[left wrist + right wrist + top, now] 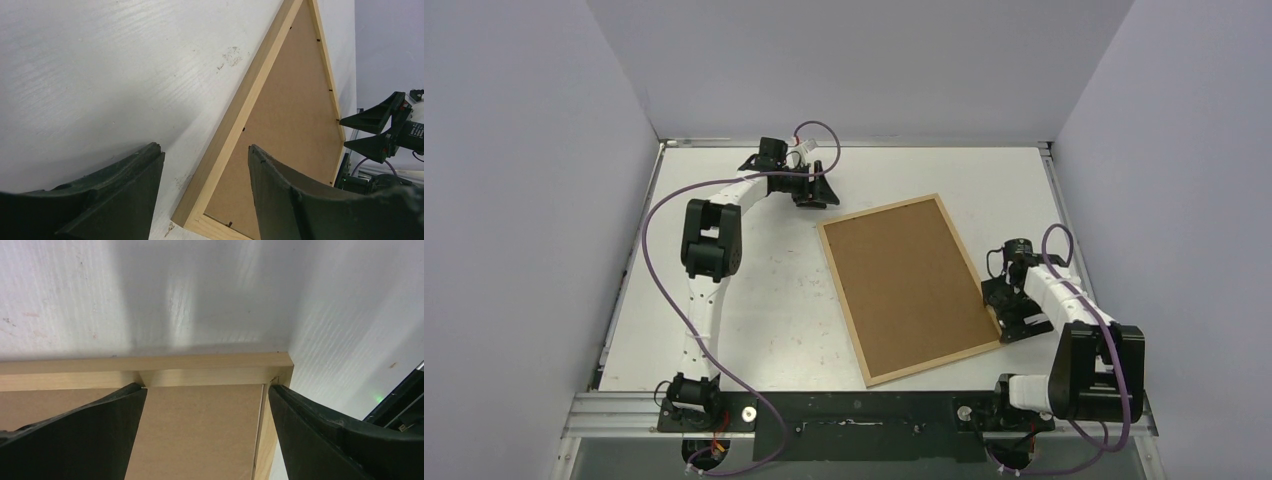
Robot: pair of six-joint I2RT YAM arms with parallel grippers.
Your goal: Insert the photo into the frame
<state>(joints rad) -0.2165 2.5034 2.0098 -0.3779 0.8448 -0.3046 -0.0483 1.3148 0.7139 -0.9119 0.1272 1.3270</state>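
Right fingers (pixel 75 440) spread over near frame (pixel 150 367) corner, left fingers (pixel 100 200) spread over far one, table (pixel 764 300) around its edges.

Tally: one white table (pixel 754 320), one light-wood frame (pixel 239 117), one brown backing board (pixel 909 288), two robot arms (left arm (pixel 709 250), right arm (pixel 1069 300)), two grippers (left gripper (pixel 204 150), right gripper (pixel 207 387)).
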